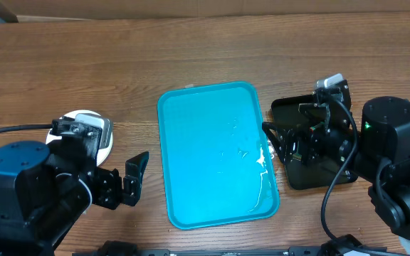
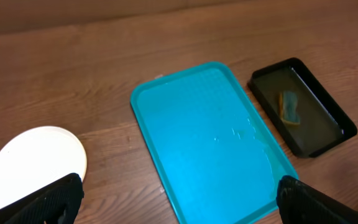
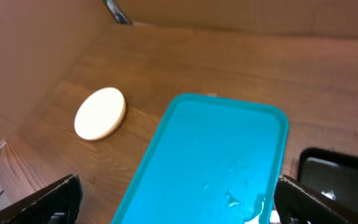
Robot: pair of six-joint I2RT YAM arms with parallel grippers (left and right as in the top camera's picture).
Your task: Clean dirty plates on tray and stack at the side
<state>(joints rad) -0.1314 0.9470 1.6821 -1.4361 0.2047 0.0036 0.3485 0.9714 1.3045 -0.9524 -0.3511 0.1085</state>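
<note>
Left gripper (image 1: 134, 179): fingers spread wide, holding nothing, near the left rim of the blue tray (image 1: 198, 156); right gripper (image 1: 274, 141): fingers likewise apart, empty, above the left part of the black tray (image 2: 276, 117); blue tray centred between the arms, droplets (image 1: 262, 160) by its right rim; plates (image 2: 36, 165) stacked on the table, left of the tray, apart from it; a sponge (image 2: 289, 108) lies in the black tray.

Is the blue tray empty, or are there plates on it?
Empty. The tray shows only bare blue surface with a few wet streaks; the plates sit stacked off to its side.
</note>
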